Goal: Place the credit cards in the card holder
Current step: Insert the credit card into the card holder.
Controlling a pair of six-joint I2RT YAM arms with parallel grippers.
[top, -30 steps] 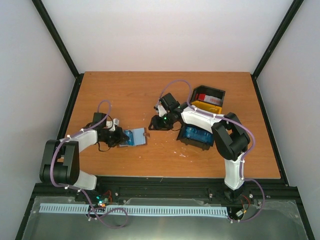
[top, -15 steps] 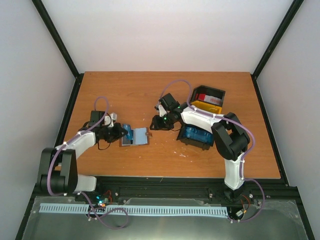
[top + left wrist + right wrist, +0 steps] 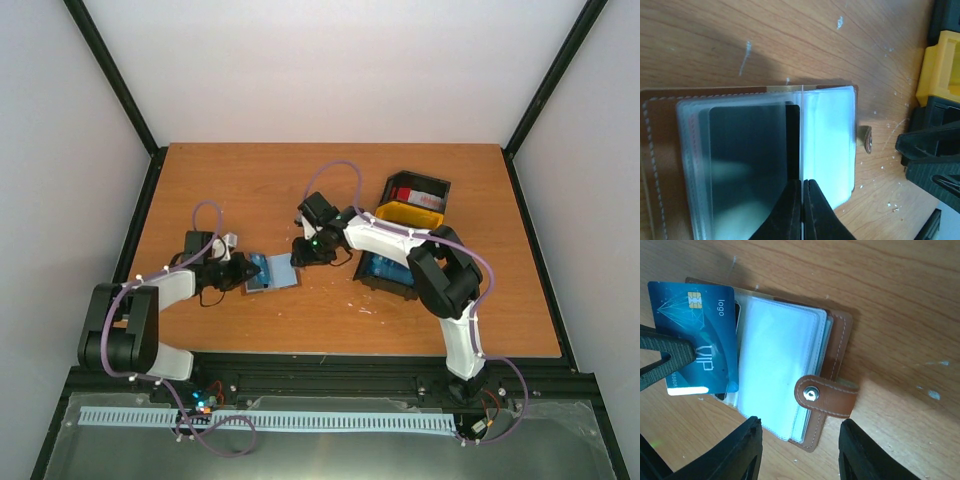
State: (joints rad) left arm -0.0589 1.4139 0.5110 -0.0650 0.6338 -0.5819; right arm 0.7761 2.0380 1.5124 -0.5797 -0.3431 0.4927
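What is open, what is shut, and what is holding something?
card holder, open flat on the table, clasp undone.
blue card, pinched by the left gripper, partly over the holder.
left gripper, shut on the blue card.
right gripper, open, empty, above the holder.
black tray, holding a red and white card.

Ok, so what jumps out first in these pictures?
The blue VIP card, pinched in the left claw, sits at the left side of the open brown card holder at mid-table. The right claw hangs open right above the holder; black and yellow trays sit to the right.
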